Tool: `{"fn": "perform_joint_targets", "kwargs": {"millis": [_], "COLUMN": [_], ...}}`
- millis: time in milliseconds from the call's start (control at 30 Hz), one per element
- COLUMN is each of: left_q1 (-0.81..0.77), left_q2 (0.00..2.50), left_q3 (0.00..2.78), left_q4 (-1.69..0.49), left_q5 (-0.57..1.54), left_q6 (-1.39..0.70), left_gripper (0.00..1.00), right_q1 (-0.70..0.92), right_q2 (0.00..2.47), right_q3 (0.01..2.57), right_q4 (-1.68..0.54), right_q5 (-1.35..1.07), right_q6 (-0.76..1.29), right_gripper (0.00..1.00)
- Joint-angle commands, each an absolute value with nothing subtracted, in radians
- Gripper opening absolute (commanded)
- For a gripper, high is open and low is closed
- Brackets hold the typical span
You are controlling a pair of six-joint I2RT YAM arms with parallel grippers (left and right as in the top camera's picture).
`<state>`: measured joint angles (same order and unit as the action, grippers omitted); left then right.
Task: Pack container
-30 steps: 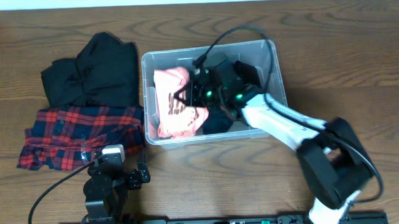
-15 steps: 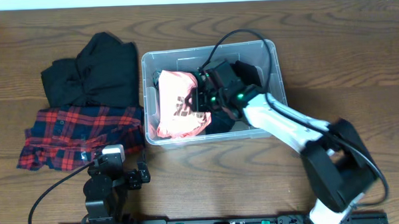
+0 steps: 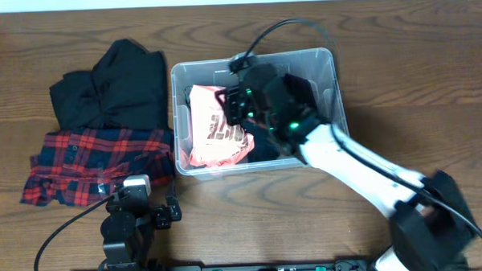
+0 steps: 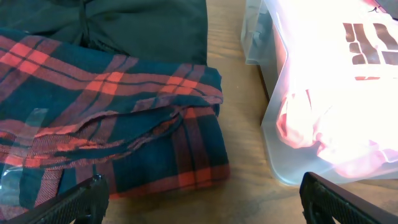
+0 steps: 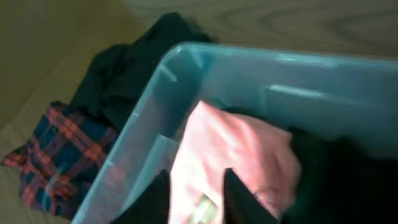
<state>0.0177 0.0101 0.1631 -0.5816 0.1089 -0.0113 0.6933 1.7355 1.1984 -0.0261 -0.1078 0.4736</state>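
Observation:
The clear container [image 3: 254, 61] stands mid-table and holds a pink printed garment [image 3: 217, 132] on its left side and a dark garment [image 3: 266, 149] to the right of it. My right gripper [image 3: 234, 110] is above the container, over the pink garment. In the right wrist view its fingers [image 5: 202, 193] are slightly open above pink cloth [image 5: 242, 143], with the container wall [image 5: 249, 62] around it. My left gripper [image 4: 199, 193] is open and empty, low over bare table near the front edge, between the plaid shirt [image 4: 112, 118] and the container [image 4: 273, 124].
A red and dark plaid shirt [image 3: 97, 157] lies folded left of the container, with a black garment [image 3: 119, 87] behind it. The left arm [image 3: 127, 224] rests at the front edge. The right arm's cable arcs over the container's back.
My right gripper has moved toward the container's back. The pink garment's printed side still shows. The left arm has not moved.

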Motion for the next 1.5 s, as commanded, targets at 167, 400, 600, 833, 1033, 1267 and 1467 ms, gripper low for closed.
{"fn": "perform_joint_targets", "kwargs": {"millis": [167,400,600,833,1033,1267,1467], "left_q1": [0.014,0.014,0.014,0.014,0.014,0.014,0.014], "left_q2": [0.003,0.003,0.003,0.003,0.003,0.003,0.003], "left_q3": [0.152,0.152,0.152,0.152,0.152,0.152,0.152], "left_q4": [-0.581,-0.581,-0.581,-0.581,-0.581,-0.581,-0.581], "left_q5": [0.117,0.117,0.117,0.117,0.117,0.117,0.116], "left_q6": [-0.02,-0.02,-0.02,-0.019,-0.019,-0.02,-0.02], "left_gripper": [0.98,0.98,0.98,0.98,0.98,0.98,0.98], "right_q1": [0.706,0.703,0.694,0.548,0.241,-0.115,-0.163], "right_q2": [2.057,2.046,1.778,1.368,1.151,1.101,1.106], "right_q3": [1.197,1.211,1.223,1.223,1.223,1.223,1.223], "right_q4": [0.029,0.031,-0.081,-0.355,-0.569,-0.751,-0.818], "right_q5": [-0.172,-0.381,-0.225,0.133,0.238,0.149,0.07], "right_q6": [0.64,0.614,0.48,0.386,0.384,0.388,0.388], "right_gripper": [0.18,0.3,0.46,0.75,0.85,0.99,0.99]}}
